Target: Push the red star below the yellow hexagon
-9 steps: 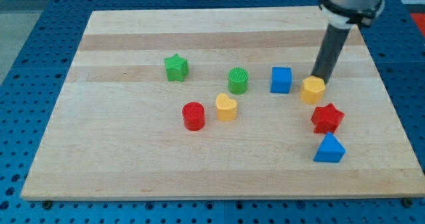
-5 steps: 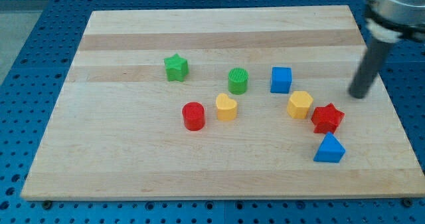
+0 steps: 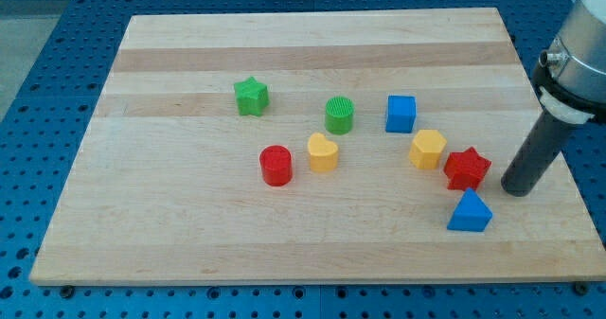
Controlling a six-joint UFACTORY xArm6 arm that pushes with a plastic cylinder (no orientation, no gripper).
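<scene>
The red star (image 3: 467,168) lies on the wooden board at the view's right, just right of and slightly below the yellow hexagon (image 3: 428,150), nearly touching it. My tip (image 3: 517,190) rests on the board to the right of the red star, a short gap away, and up-right of the blue triangle (image 3: 470,212).
A blue cube (image 3: 401,114) sits above the hexagon. A green cylinder (image 3: 340,115), yellow heart (image 3: 323,153), red cylinder (image 3: 276,165) and green star (image 3: 251,97) lie toward the view's left. The board's right edge (image 3: 559,158) is close to my tip.
My tip pushed the yellow hexagon down-left, then swung right and down to beside the red star. The hexagon now sits close to the star; the other blocks have not moved.
</scene>
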